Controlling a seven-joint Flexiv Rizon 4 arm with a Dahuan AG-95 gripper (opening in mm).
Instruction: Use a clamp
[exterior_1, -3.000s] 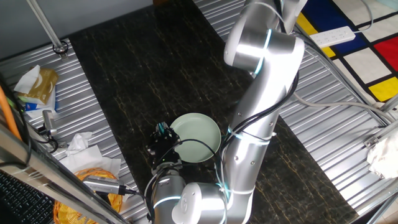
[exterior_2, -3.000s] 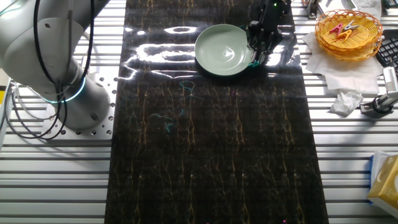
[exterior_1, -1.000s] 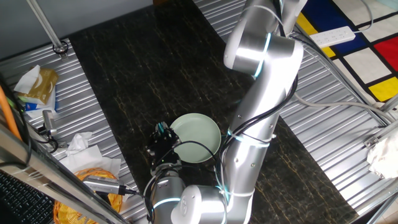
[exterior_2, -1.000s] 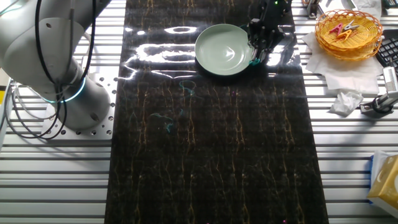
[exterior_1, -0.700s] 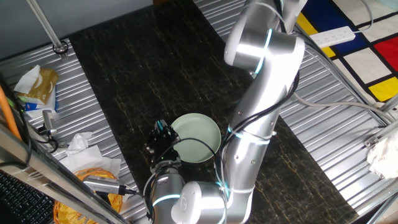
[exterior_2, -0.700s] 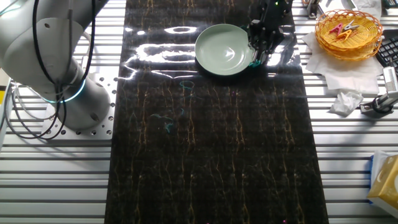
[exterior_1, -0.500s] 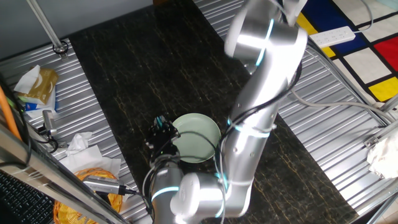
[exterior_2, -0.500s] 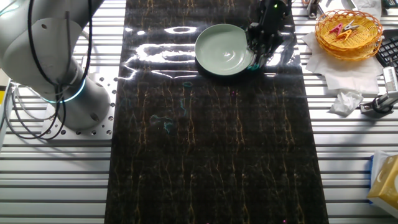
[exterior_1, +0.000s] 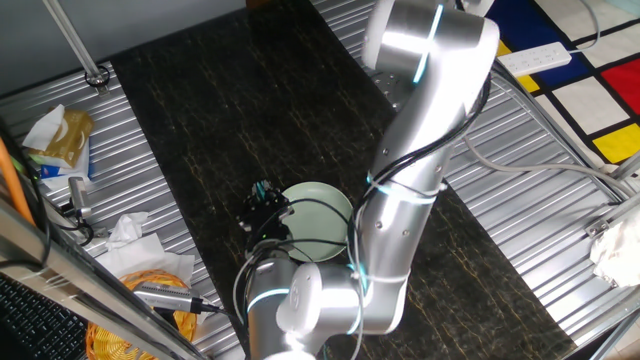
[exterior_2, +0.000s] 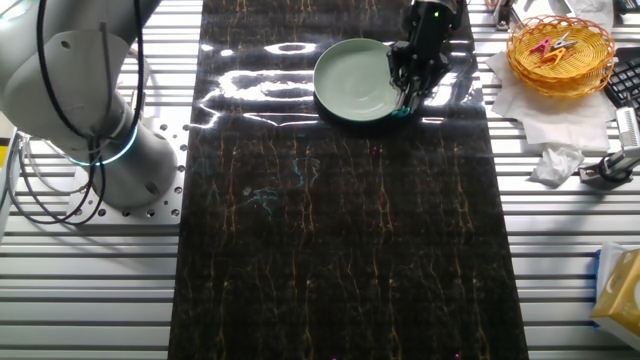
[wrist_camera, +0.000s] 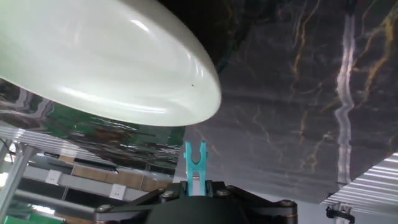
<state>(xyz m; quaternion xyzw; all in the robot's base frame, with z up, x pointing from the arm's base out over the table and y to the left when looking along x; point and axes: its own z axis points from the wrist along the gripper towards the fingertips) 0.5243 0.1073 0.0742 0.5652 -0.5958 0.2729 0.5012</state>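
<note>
**A:** Right, the gripper (exterior_2: 404, 98) is down at the edge of the pale green plate (exterior_2: 352, 80), on the side nearest the wicker basket (exterior_2: 560, 50). What's in it?

**B:** The clamp (wrist_camera: 195, 163). The hand view has it dead centre at the bottom: a small teal clip, its two prongs pointing up out of the black gripper body, the tail end pinched between the fingers. So the gripper is clenched on the clamp.

**A:** Prongs touching the plate?

**B:** Not in that view. There's a dark gap between the prong tips and the plate's rim (wrist_camera: 205, 102), which fills the upper left. The tips sit just under that rim, close but apart.

**A:** From the other fixed view I get only a speck of teal at the fingertips, right on the plate's edge, over the dark marbled mat (exterior_2: 340, 250). Too small to say whether it's on the rim or beside it.

**B:** And the first fixed view?

**A:** The arm (exterior_1: 420, 120) arches over the table and doubles back down, with the gripper (exterior_1: 262, 212) just beside the plate (exterior_1: 320, 205) on its left edge. There's a dab of teal at the top of the black hand; that's the clamp (exterior_1: 262, 190), but it's tiny.

**B:** Surroundings?

**A:** The basket on white paper holds a few bright clips, orange and pink among them. There's crumpled tissue (exterior_2: 553, 163) nearby on the ribbed metal table (exterior_2: 560, 260). The plate looks bare inside, with just a glossy highlight.
</note>
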